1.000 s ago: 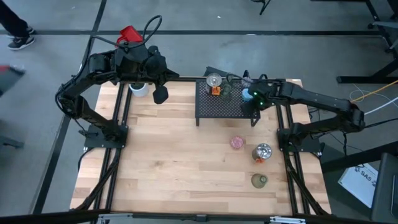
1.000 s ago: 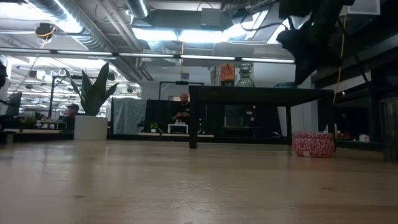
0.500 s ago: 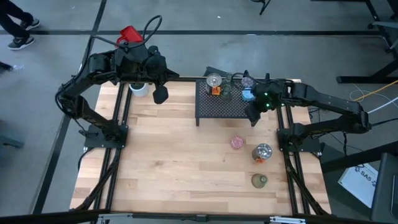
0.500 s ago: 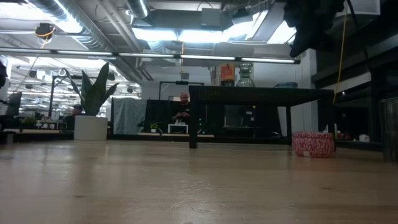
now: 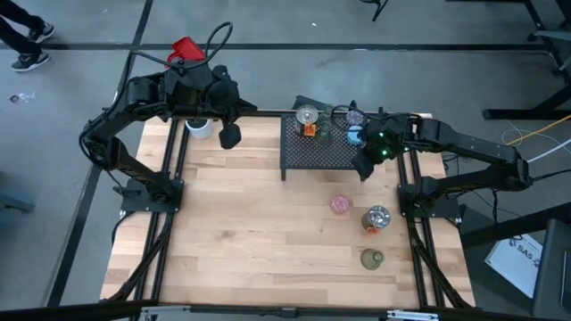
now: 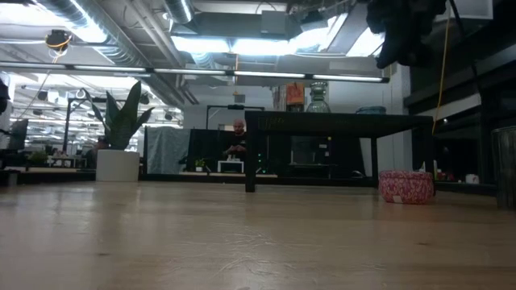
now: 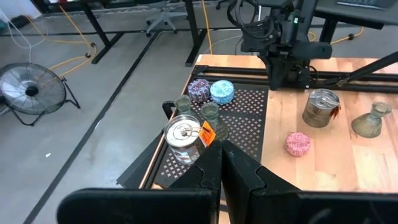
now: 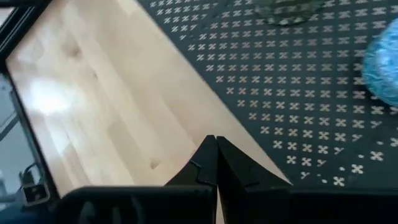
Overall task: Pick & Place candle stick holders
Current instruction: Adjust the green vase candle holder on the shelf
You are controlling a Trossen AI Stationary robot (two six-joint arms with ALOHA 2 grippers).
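- Wrist views gave us what the level camera hid: the left one looked down on the black mesh rack [image 7: 239, 127] with a silvery holder [image 7: 184, 135], two green glass holders [image 7: 209, 112], a purple-speckled holder [image 7: 199, 89] and a blue holder [image 7: 222, 91].
- From table height we saw only the pink holder [image 6: 405, 186] clearly.
- Rack's near right corner sat under the right gripper [image 5: 362, 167], fingers pressed together, empty, the blue holder [image 5: 355, 136] just beyond it.
- Left gripper [image 5: 230, 135] hung clenched by the potted plant [image 5: 200, 127], well apart from the rack.
- Pink holder [image 5: 339, 204], second silvery holder [image 5: 376, 217] and green holder [image 5: 372, 259] stood on the bare table [image 5: 250, 232].
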